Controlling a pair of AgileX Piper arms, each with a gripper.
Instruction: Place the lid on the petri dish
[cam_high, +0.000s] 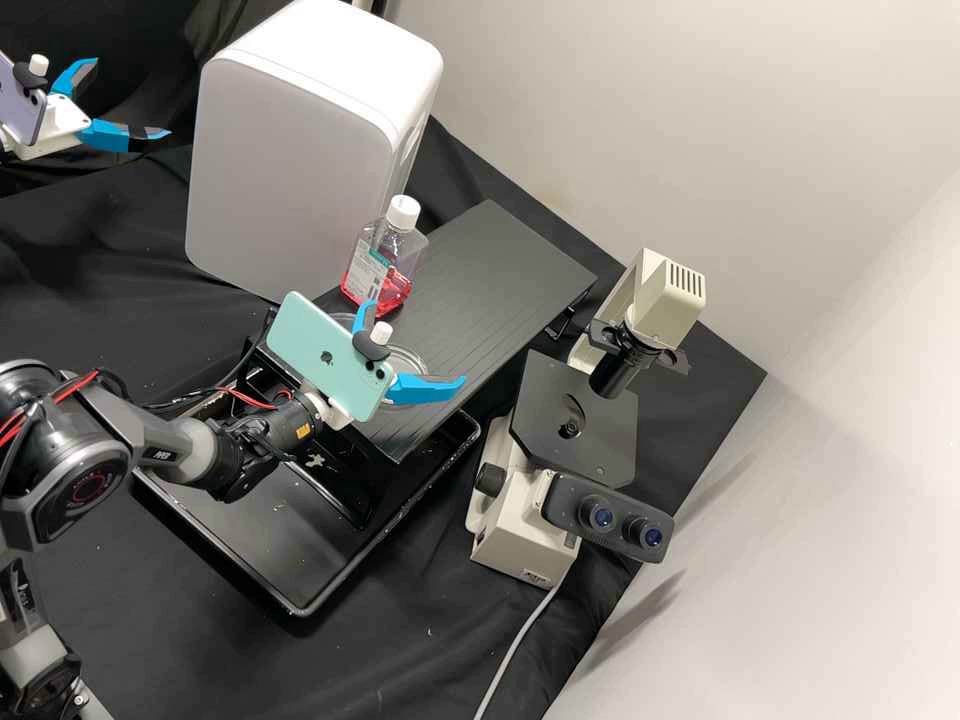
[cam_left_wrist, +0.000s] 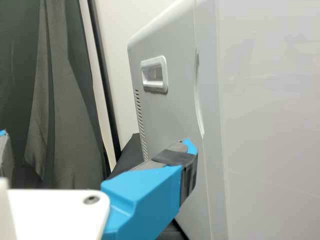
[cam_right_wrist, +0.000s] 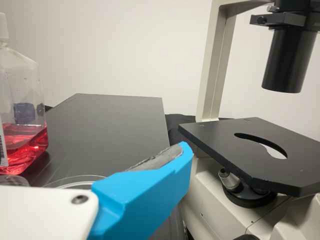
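Your right pincer (cam_high: 415, 345) hangs spread wide, the clear dish (cam_high: 407, 357) just beneath it, inside the gap. I can't tell lid from base. Likely light, stiff, slick, brittle plastic: pinch across the rim, gently. Your left pincer (cam_high: 132, 97) gapes too, far off.

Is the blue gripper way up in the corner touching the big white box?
Apart. The high view shows a clear dark gap between the left gripper and the white box.
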